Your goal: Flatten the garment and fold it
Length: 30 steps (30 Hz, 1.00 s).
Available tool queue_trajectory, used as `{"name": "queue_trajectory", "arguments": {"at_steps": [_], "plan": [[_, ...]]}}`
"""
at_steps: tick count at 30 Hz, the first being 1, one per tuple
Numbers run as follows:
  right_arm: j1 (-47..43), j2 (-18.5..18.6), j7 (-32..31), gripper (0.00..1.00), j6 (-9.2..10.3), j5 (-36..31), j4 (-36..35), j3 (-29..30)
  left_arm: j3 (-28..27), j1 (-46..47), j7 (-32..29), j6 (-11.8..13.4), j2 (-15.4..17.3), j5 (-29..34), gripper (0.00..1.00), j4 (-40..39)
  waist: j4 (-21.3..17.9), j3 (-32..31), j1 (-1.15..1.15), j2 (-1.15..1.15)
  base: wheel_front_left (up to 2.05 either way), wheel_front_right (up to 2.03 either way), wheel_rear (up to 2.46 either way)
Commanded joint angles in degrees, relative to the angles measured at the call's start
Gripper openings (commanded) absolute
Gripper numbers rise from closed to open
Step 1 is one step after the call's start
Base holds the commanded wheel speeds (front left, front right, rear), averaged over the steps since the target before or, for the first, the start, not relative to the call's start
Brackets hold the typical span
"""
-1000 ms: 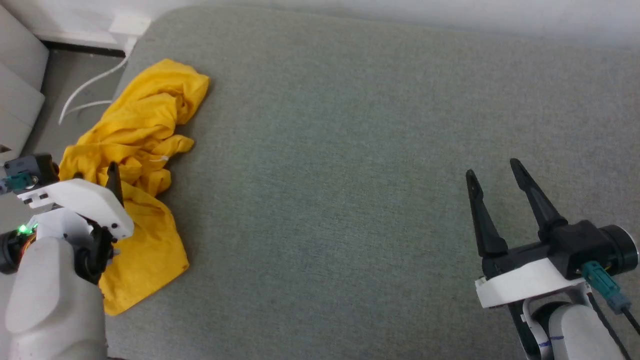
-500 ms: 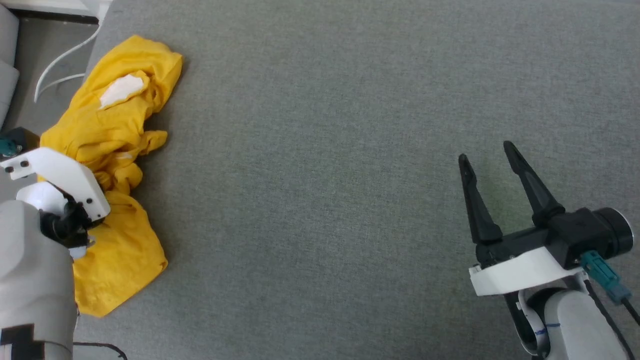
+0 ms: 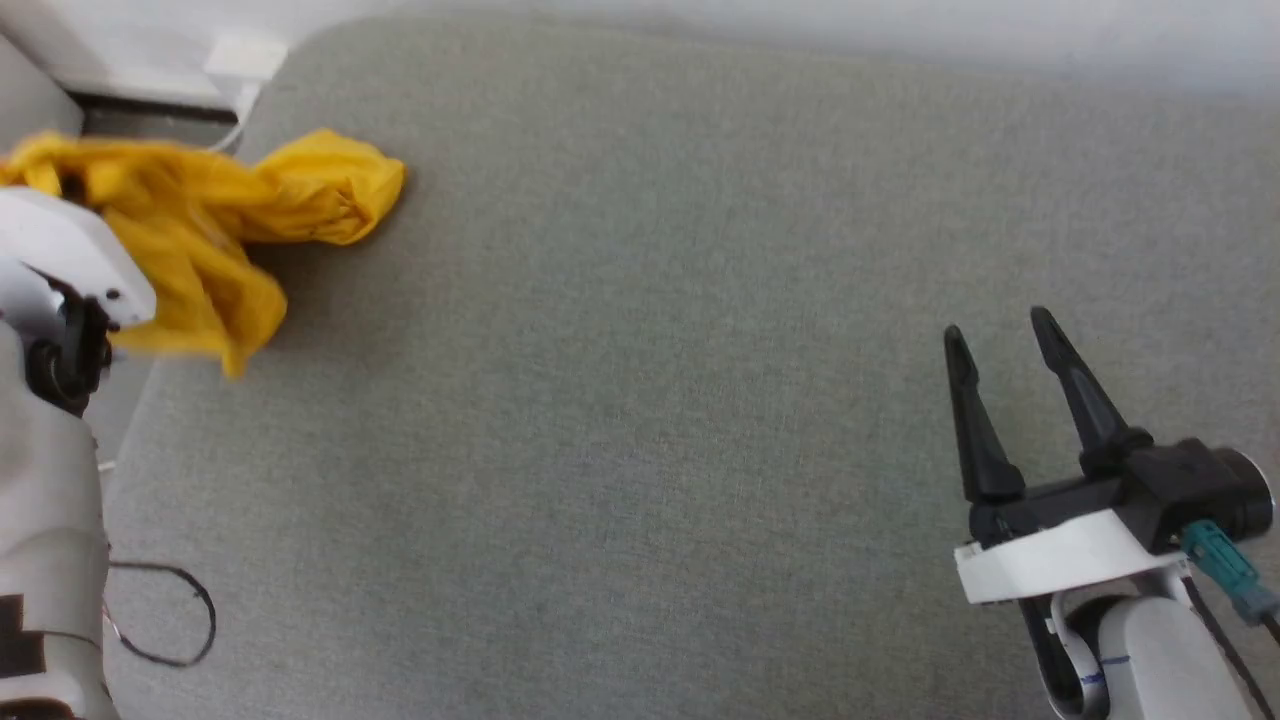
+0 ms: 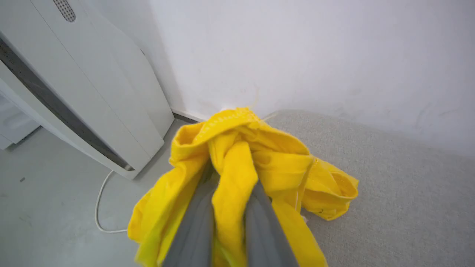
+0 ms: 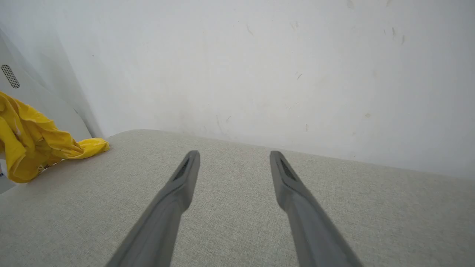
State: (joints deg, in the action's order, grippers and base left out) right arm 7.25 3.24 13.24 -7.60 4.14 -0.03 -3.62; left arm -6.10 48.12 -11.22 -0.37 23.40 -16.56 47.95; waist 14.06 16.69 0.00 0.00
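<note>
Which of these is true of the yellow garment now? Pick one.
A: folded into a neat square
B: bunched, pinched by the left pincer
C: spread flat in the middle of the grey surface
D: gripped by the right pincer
B: in the left wrist view the yellow garment bunches around the left pincer, a fold clamped between its fingers; the right pincer stands open above the grey fabric surface.

Grey woven padded surface (image 3: 640, 400), rounded far corner. White wall (image 5: 259, 66), plain, faintly scuffed, evenly lit. Pale grey floor (image 4: 44, 207). White slanted unit (image 4: 85, 92), dark stripe, vent grille. White cable (image 4: 97, 207) on the floor beside it.
</note>
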Motion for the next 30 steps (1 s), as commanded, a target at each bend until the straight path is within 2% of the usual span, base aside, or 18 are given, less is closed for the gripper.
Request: {"name": "queue_trajectory", "arguments": {"at_steps": [1,7,13,19,25,27,30], "plan": [[-0.86,-0.17,0.49,1.0,0.11,0.45,0.26,0.6,0.48,0.71,3.0,-0.58,0.15,0.59,0.0,-0.96,-0.26,-4.66,0.0,0.0,0.0,0.0,0.0],[-2.91,-0.33,1.17,1.0,0.11,2.17,0.92,2.93,2.49,1.16,14.84,-2.08,-1.26,1.92,0.0,-5.76,-3.46,-10.52,0.0,0.0,0.0,0.0,0.0],[-5.52,-0.34,1.45,1.0,0.11,3.62,0.58,4.22,5.28,-0.35,19.99,-3.75,-5.55,1.53,0.0,-11.7,-8.99,-13.98,0.0,0.0,0.0,0.0,0.0],[-6.94,-0.35,1.56,1.0,0.11,4.55,0.48,4.81,10.15,-5.8,20.12,-4.81,-12.62,0.55,0.0,-21.33,-15.61,-14.7,0.0,0.0,0.0,0.0,0.0],[-7.68,-0.35,1.64,1.0,0.11,5.12,0.49,5.09,15.16,-17.84,17.7,-4.78,-18.56,-2.29,0.0,-30.57,-20.37,-13.78,0.0,0.0,0.0,0.0,0.0],[-7.86,-0.35,1.66,1.0,0.11,5.21,0.64,5.06,16.64,-26.99,15.87,-3.69,-19.87,-6.6,0.0,-31.46,-21.89,-13.25,0.0,0.0,0.0,0.0,0.0],[-7.96,-0.35,1.68,1.0,0.11,5.53,0.86,5.06,18.21,-35.12,14.47,-1.4,-20.28,-9.43,0.0,-29.22,-22.51,-12.8,0.0,0.0,0.0,0.0,0.0]]}}
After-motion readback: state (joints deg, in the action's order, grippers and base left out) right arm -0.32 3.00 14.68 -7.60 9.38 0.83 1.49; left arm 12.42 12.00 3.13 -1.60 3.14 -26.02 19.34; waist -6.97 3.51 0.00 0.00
